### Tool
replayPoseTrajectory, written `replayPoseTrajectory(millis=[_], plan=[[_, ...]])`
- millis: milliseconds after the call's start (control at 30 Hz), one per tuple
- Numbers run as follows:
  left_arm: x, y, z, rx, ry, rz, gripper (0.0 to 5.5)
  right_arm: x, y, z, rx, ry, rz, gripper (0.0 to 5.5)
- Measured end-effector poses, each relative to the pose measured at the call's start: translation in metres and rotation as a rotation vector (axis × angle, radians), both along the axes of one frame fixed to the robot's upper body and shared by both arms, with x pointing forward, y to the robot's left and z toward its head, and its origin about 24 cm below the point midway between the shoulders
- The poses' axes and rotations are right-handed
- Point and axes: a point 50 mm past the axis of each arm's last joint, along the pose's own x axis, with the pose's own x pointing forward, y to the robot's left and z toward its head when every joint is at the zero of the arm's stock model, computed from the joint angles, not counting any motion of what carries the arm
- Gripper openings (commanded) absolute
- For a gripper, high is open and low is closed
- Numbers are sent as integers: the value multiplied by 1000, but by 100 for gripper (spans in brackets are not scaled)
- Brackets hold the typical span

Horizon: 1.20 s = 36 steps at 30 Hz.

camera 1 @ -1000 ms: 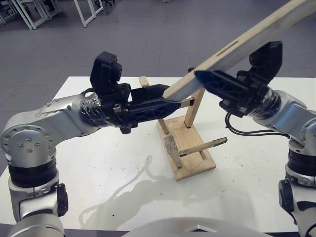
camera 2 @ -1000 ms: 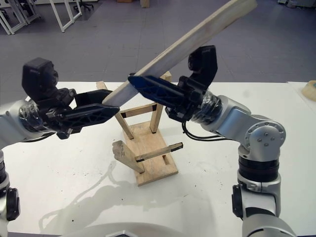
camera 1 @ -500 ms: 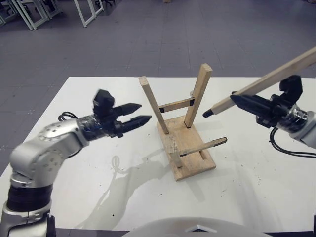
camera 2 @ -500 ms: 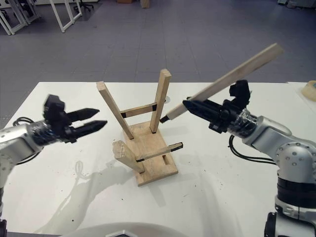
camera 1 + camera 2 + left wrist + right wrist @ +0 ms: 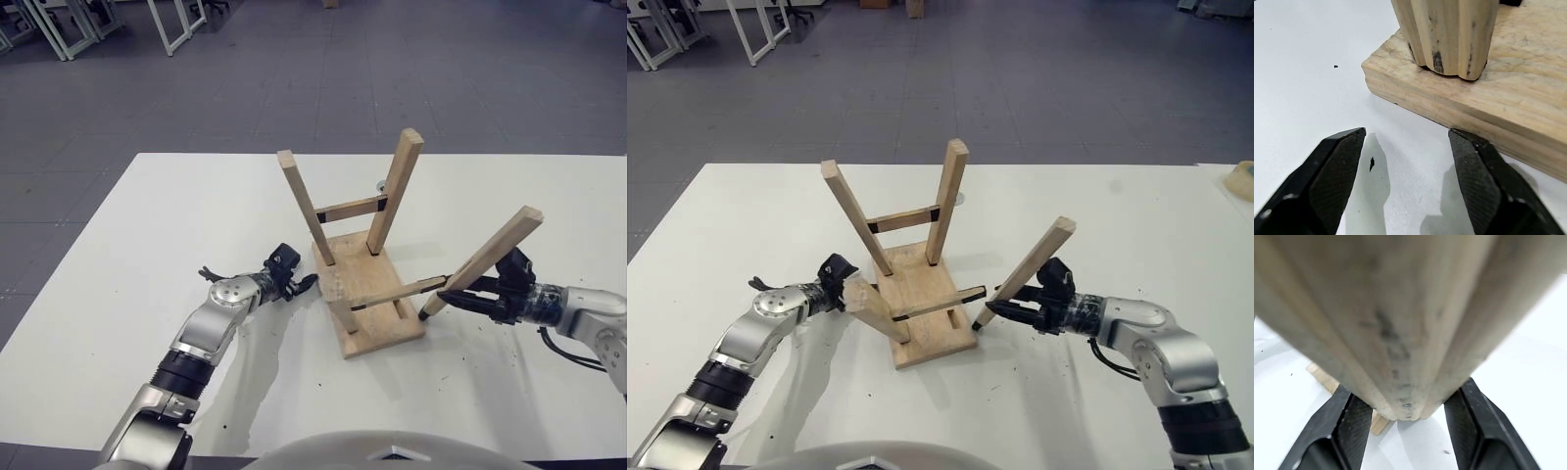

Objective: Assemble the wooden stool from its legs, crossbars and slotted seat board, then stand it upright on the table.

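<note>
While the right gripper (image 5: 446, 294) clamps a loose leg (image 5: 493, 253) (tilted), the left gripper (image 5: 1406, 139) stands partly open, holding nothing, beside the seat board (image 5: 1518, 103).

bright, even indoor light falls from above on the white table (image 5: 147, 225), which looks nearly washed out beside the darker grey floor (image 5: 294, 78). shadows are soft and pale, and lie on the table at the near side of the seat board (image 5: 936, 338). seen close, the board's edge throws a thin dark band beneath it. the leg (image 5: 1400, 308) is shaded on its facing side, with glaring white behind it.
</note>
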Motion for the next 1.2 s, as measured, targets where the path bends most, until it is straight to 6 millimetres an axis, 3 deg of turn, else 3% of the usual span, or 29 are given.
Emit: replayPoseTrajectory(millis=[267,500,767,1067,1200], plan=[[8,-6,-5,-33,-3,9,314,-16,33,3,87,37,93,203],[12,9,-4,-19,-9,54,314,-19,40,31,156,-8,172,203],[11,11,-3,-17,-1,45,314,-4,58,-8,156,0,170,203],[6,28,1,-5,-21,99,314,4,62,-7,-6,-223,185,202],[6,53,29,-24,-149,228,314,-2,67,-12,-39,-317,137,202]])
